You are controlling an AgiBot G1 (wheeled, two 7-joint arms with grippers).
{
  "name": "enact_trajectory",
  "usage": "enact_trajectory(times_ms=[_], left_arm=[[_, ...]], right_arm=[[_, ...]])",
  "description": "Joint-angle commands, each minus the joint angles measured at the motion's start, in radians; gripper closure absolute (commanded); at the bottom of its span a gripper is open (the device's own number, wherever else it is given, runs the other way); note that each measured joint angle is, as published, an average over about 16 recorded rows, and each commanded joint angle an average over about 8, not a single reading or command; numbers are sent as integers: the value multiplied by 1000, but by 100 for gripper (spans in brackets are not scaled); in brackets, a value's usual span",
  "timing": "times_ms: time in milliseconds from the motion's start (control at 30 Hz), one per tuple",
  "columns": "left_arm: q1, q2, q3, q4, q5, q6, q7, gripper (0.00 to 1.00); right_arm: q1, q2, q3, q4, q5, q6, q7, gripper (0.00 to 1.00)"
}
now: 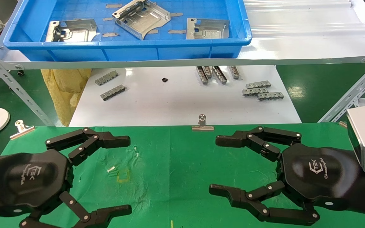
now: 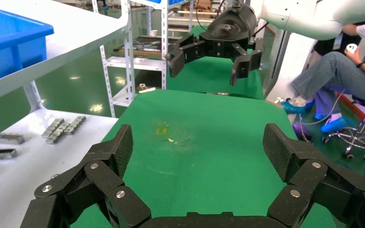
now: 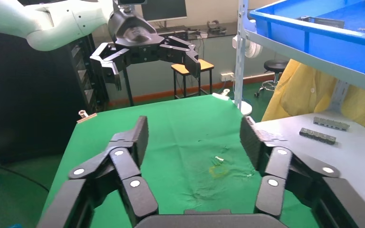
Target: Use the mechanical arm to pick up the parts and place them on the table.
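Three silver sheet-metal parts lie in a blue bin [image 1: 131, 52] on the white shelf: one at the left [image 1: 71, 30], one tilted in the middle [image 1: 141, 17], one at the right [image 1: 206, 28]. My left gripper [image 1: 128, 175] hovers open and empty over the green cloth table [image 1: 169, 164] at the near left. My right gripper [image 1: 214, 164] hovers open and empty at the near right. The two face each other. In the left wrist view the left gripper [image 2: 197, 145] is over bare cloth; in the right wrist view the right gripper [image 3: 192, 135] is too.
Small grey segmented bars [image 1: 261, 90] [image 1: 110, 85] lie on the glossy white board [image 1: 182, 101] under the shelf. A binder clip [image 1: 202, 123] holds the cloth's far edge. Slanted shelf braces [image 1: 14, 88] stand at both sides. A person sits beyond the table [image 2: 342, 71].
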Motion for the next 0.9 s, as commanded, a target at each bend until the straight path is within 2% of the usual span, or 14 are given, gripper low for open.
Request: enact_trajectory(times_ms=[33, 900], left_arm=[[0, 0, 0, 0, 0, 0, 0, 0], [-9, 3, -1, -1, 0, -5, -2, 0]], right_arm=[[0, 0, 0, 0, 0, 0, 0, 100], [0, 0, 0, 0, 0, 0, 0, 100]])
